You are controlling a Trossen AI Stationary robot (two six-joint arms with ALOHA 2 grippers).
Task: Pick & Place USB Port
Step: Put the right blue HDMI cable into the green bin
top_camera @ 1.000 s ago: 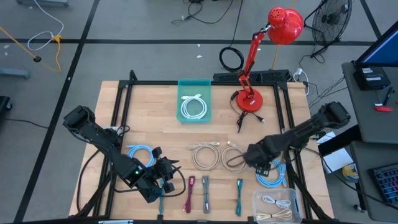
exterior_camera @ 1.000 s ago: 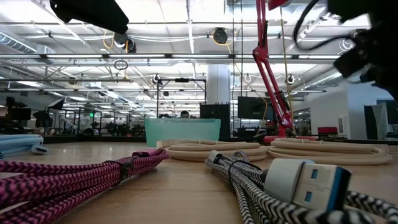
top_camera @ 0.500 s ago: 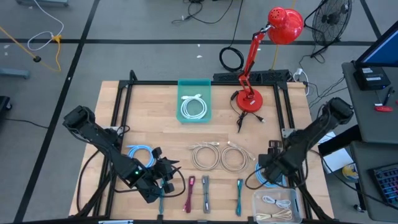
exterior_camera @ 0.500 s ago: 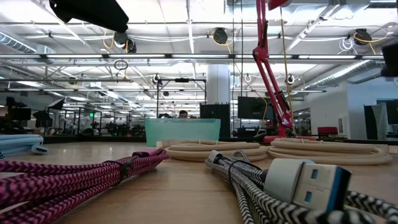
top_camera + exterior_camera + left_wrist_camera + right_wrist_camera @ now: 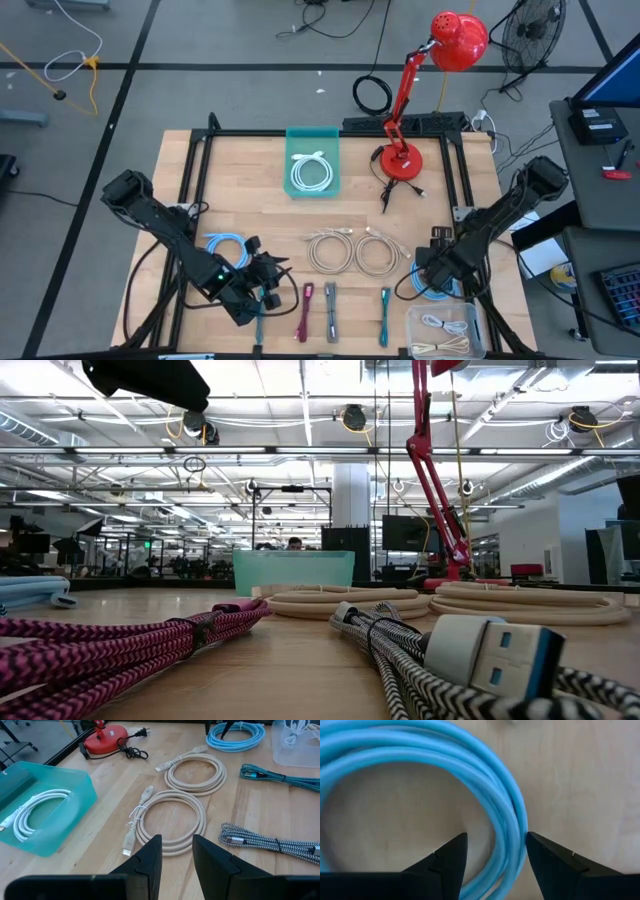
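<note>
I count two beige coils (image 5: 323, 251), two blue coils (image 5: 224, 246), four bundled cables (image 5: 330, 311), two bins (image 5: 312, 162), one lamp (image 5: 404, 160).

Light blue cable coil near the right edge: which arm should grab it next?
The right arm, probably. Its right gripper is already low over the light blue cable coil, open fingers straddling the strands. The left gripper sits at the front left, facing the beige coils, empty.
</note>
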